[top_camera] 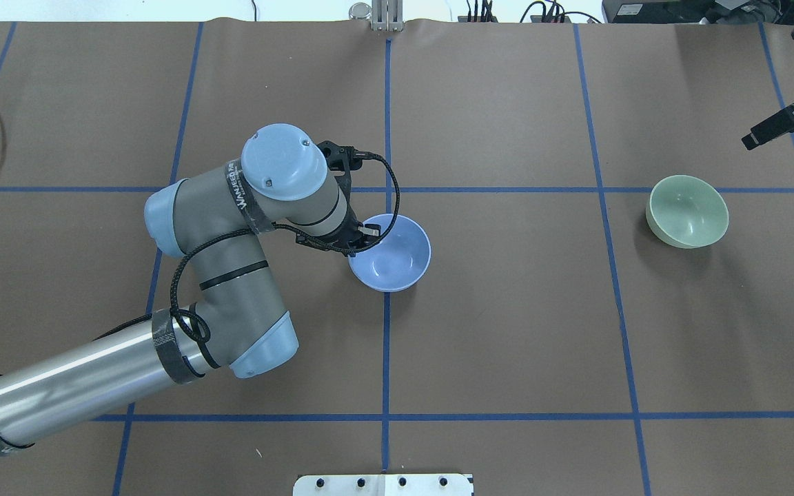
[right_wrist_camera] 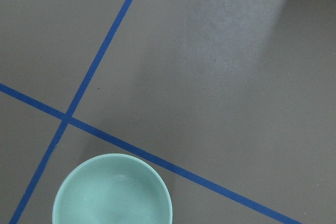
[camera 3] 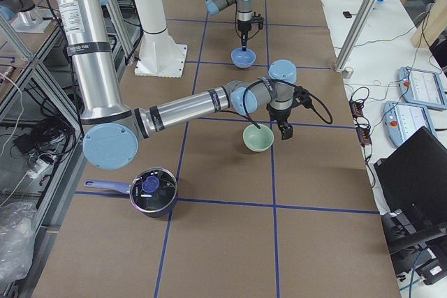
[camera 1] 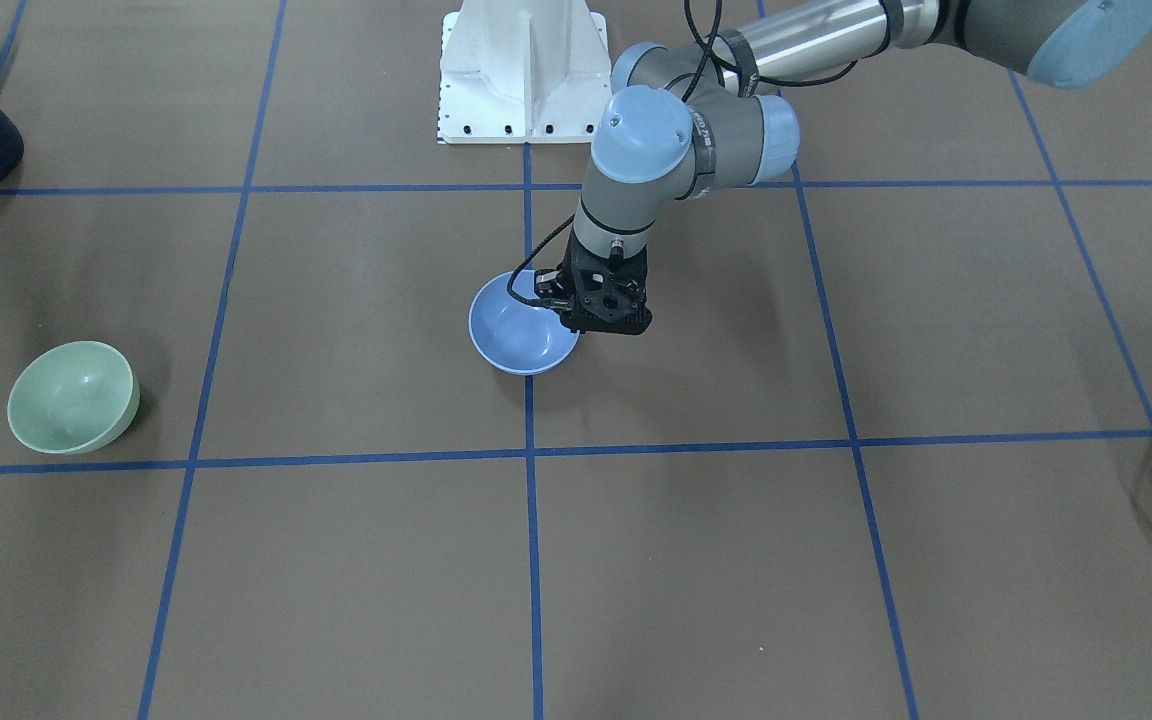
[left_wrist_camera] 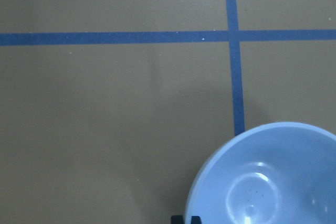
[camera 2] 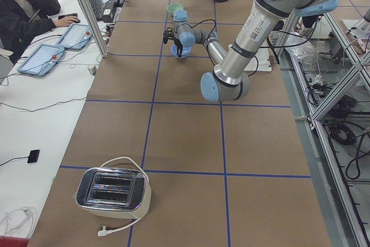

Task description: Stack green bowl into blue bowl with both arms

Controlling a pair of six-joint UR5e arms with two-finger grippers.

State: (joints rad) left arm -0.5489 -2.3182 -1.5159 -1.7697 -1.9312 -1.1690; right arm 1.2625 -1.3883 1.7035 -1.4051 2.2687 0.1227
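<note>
Near the middle of the brown worktop (top_camera: 507,344), the blue bowl (top_camera: 393,258) stands upright on a lengthwise blue tape line (top_camera: 386,344), just short of a crossing of the grid. The green bowl (top_camera: 688,210) stands upright too, well apart from it toward the robot's right, just beyond the next tape line and against a cross line. Between the two bowls lies only brown paper and that one strip of tape.

A white base plate (camera 1: 521,80) is bolted at the robot's edge of the worktop. A dark saucepan (camera 3: 150,193) with a lid sits past the green bowl at the right end. A chrome toaster (camera 2: 113,192) with a white cord sits far off at the left end. An operator (camera 2: 23,10) sits at a side desk with tablets, away from both arms.

The left claw (top_camera: 364,235) points down at the blue bowl's rim on the side nearest the left arm. One finger (top_camera: 371,232) shows inside the bowl and the other is hidden under the wrist. In the wrist view the two black tips stand close together with the rim between them, so the claw is drawn narrow and pinches the bowl's wall.

The right claw (camera 3: 282,133) hangs just beside the green bowl without touching it. I cannot tell how wide it stands.
</note>
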